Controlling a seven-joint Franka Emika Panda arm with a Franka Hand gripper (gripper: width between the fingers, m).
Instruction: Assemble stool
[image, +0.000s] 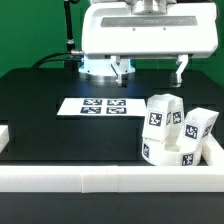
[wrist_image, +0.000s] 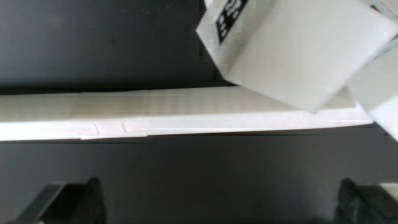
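The white stool parts stand in a tight cluster at the exterior view's right, against the rail's corner. A blocky leg (image: 163, 113) and another leg (image: 198, 124) show black-and-white tags. Below them a rounded white part (image: 163, 152), seemingly the seat, carries tags too. My gripper (image: 150, 72) hangs high over the front edge of the table, away from the parts, open and empty. In the wrist view the gripper (wrist_image: 217, 196) shows two dark fingers wide apart with nothing between them. A tagged white part (wrist_image: 294, 50) shows in the corner of that view.
The marker board (image: 100, 106) lies flat on the black table, in the middle. A long white border rail (image: 100, 179) runs along the front edge and turns up both sides; it crosses the wrist view (wrist_image: 160, 110) too. A green wall stands behind.
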